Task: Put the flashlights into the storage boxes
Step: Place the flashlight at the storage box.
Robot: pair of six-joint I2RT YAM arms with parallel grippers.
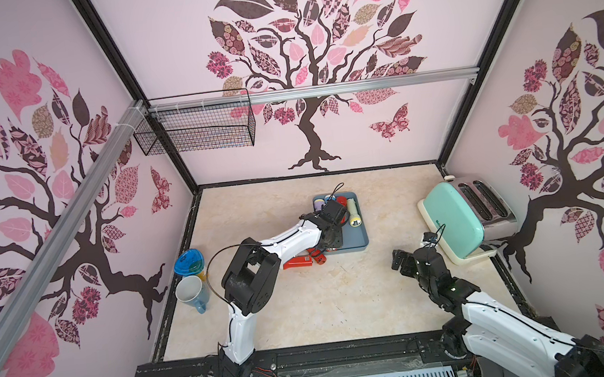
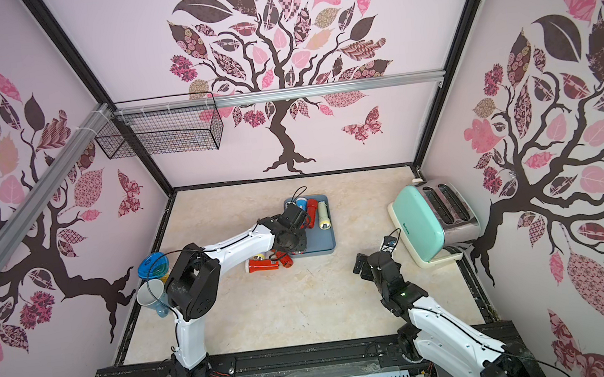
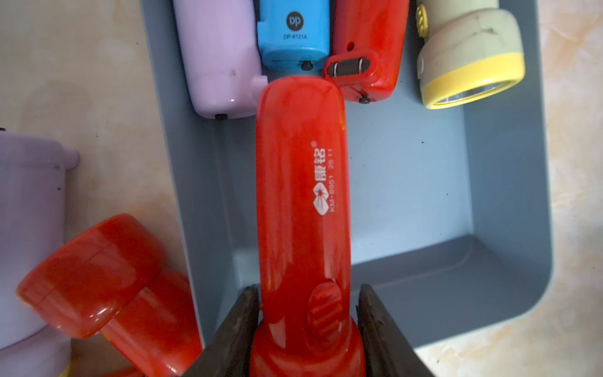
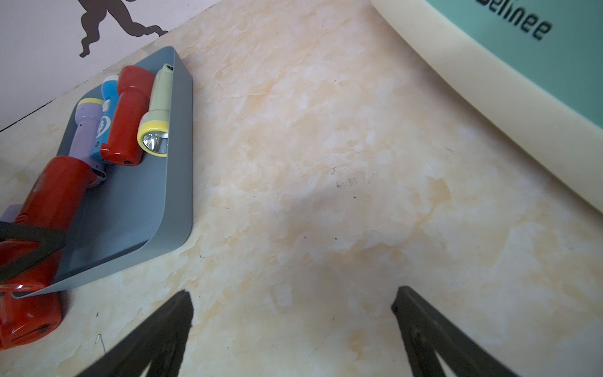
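Flashlights (image 2: pixel 323 213), stubby plastic torches with flared heads, lie side by side in both top views at the far end of the shallow grey-blue plastic tray (image 1: pixel 358 242), just beyond the left pincer (image 1: pixel 329 234); a loose red flashlight (image 1: pixel 298 262) lies on the tabletop (image 1: pixel 341 299) at its near side. In the left wrist view that pincer (image 3: pixel 308 293) pinches a red plastic flashlight (image 3: pixel 300 196) near its head, the tail pointing ahead over the tray floor and seemingly touching a lilac flashlight (image 3: pixel 218 58). In the right wrist view the right pincer (image 4: pixel 293 293) stands spread wide, the tray well off to its side.
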